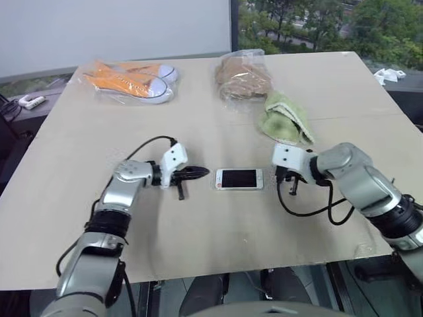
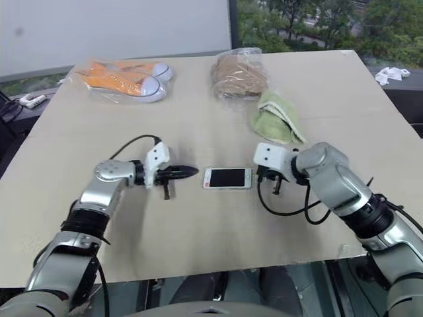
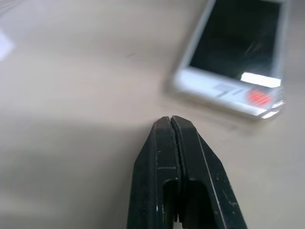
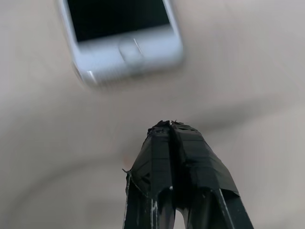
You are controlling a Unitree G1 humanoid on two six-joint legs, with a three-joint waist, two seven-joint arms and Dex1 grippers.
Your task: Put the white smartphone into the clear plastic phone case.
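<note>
The white smartphone [image 1: 239, 179] lies flat, black screen up, in the middle of the table [image 1: 198, 251]. A faint see-through rim seems to edge it in the left wrist view [image 3: 228, 90], but I cannot tell the clear plastic phone case apart from the phone. My left gripper [image 1: 205, 173] is shut and empty, its tip a short way off the phone's left end, pointing at it. My right gripper [image 1: 292, 190] is shut and empty too, pointing down at the table just off the phone's right end [image 4: 124, 47].
At the back of the table lie orange sneakers in a clear bag [image 1: 132, 79], a brown bundle in a clear bag [image 1: 242, 76] and green slippers [image 1: 285, 120]. Black cables loop from both wrists. The table's near edge runs under my arms.
</note>
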